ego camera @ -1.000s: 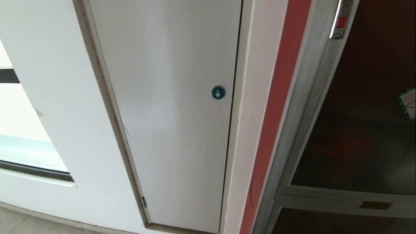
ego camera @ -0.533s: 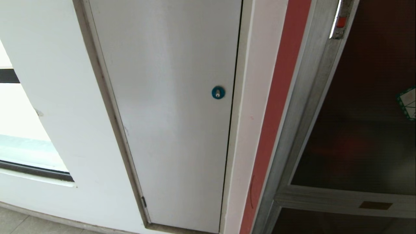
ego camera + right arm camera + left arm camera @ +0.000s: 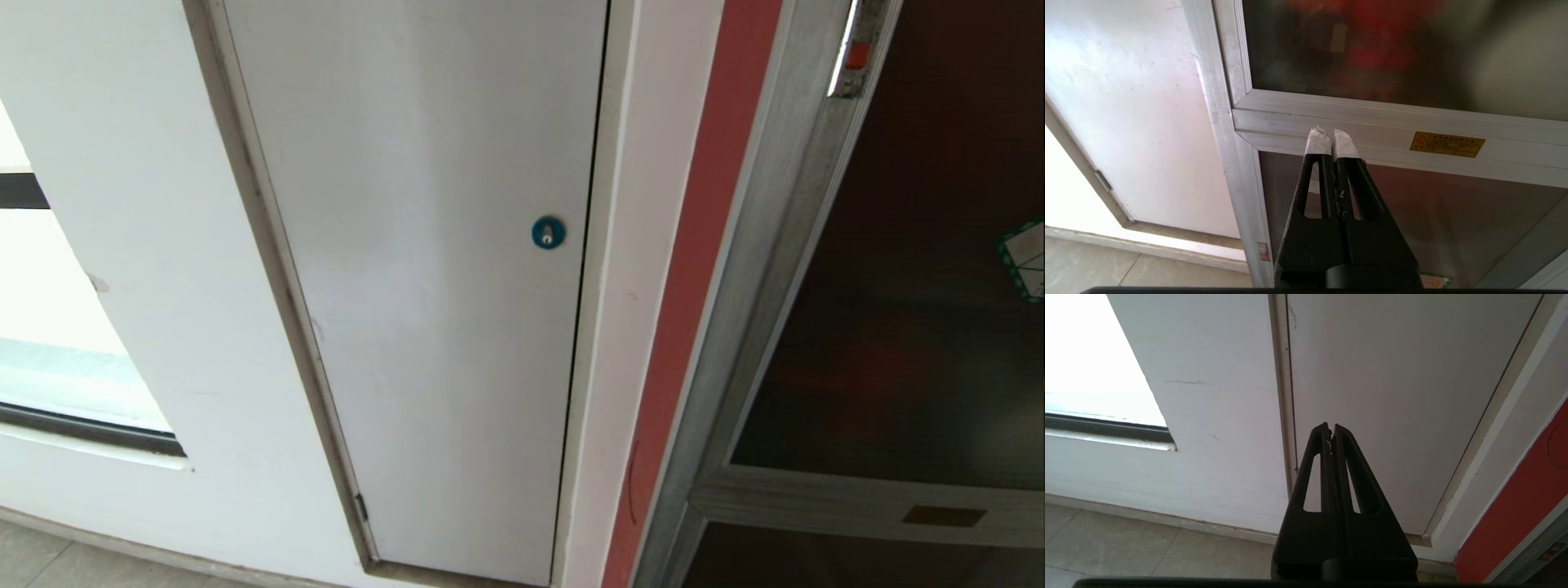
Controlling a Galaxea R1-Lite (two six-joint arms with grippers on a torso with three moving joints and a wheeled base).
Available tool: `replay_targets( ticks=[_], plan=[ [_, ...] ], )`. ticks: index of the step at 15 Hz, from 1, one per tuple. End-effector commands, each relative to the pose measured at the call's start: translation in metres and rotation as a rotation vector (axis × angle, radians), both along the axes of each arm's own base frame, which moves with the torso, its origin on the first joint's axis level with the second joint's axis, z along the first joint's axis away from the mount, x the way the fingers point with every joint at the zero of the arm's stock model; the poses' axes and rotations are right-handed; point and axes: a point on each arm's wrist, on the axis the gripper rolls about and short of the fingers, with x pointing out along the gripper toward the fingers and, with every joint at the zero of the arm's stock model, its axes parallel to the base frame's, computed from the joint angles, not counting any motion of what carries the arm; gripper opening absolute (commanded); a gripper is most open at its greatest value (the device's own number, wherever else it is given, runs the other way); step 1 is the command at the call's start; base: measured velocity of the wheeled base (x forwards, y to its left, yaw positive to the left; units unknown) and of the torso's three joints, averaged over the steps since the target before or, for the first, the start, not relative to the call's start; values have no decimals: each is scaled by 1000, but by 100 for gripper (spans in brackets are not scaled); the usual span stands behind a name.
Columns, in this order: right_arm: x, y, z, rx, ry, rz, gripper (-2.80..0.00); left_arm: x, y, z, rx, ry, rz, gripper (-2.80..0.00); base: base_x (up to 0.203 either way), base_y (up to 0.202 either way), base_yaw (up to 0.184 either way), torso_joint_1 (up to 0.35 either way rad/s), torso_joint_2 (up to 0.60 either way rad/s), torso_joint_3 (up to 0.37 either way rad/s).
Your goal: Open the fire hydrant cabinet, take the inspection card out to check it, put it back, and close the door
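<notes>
The fire hydrant cabinet [image 3: 751,269] runs down the right side of the head view, its brushed silver frame beside a red strip of wall, and its door [image 3: 914,343] is shut: a dark tinted glass pane with a green-bordered card [image 3: 1024,260] at the right edge and a small red-marked latch [image 3: 853,59] at the upper right of the frame. The inspection card is only partly visible; blurred red shapes show behind the glass. Centre frame is a plain white panel [image 3: 424,286] with a round blue lock [image 3: 548,233], which is not the target.

Neither arm shows in the head view. In its own wrist view the right gripper [image 3: 1331,134], fingertips wrapped in white tape, is pressed together and empty, pointing at the silver crossbar [image 3: 1372,122] between two panes, near a small yellow plate [image 3: 1447,143]. The left gripper [image 3: 1330,428] is likewise closed on nothing, facing the white panel.

The door looks stiff and fairly heavy, with smooth glass that offers no purchase and may break under a knock. Likely the best hold is the latch or the metal frame edge beside it, pulled steadily on its hinge
</notes>
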Motion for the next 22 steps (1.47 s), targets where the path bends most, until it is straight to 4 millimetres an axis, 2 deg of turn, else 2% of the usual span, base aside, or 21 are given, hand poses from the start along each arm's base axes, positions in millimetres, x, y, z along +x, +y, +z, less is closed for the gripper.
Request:
replay_targets(
  ticks=[1,22],
  plan=[
    [0,0,0,0,-3,0,-280,0,0,-1,1,6,0,-280,0,0,0,0,0,0],
    [0,0,0,2,-3,-1,-280,0,0,-1,-1,5,0,-280,0,0,0,0,0,0]
  ],
)
